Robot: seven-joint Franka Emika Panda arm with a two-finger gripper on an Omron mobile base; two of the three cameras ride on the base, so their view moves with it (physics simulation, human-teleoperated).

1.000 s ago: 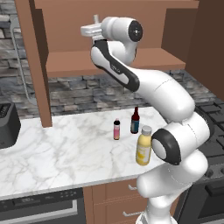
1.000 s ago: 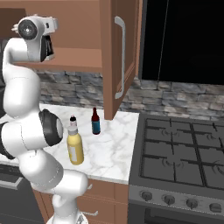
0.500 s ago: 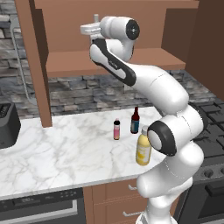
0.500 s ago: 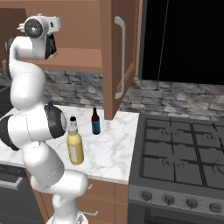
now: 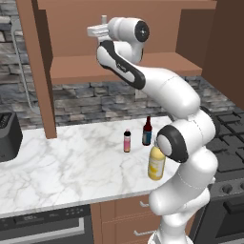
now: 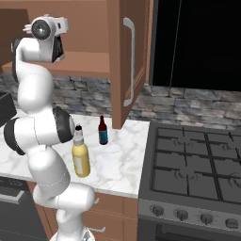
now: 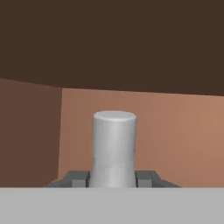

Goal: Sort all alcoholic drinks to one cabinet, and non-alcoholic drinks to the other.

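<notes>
brown wall cabinets hang over a marble bench point(image 5: 62, 162) backed by grey stone, with a black stove point(image 6: 197, 174) to the right. the arm reaches up into the open cabinet point(image 5: 114, 66), its hand point(image 7: 113, 180) well above the shelf. in the hand view the fingers point(image 7: 74, 179) sit closed on a pale grey-white neck point(image 7: 113, 146) that stands upright between them, long axis vertical, pointing toward the cabinet's back wall; this looks like the whitish bottle's neck, though its body is hidden below. so that alcoholic drink is held up inside the cabinet, straight ahead of the hand, and whether its base rests on the shelf cannot be told. on the bench the brown bottle point(image 5: 147, 132) and the pink bottle point(image 5: 127, 141) stand just beside each other, the yellow bottle point(image 5: 156, 162) nearer the front edge, partly behind the arm. all three lie well below the hand. setting down likely comes next.
</notes>
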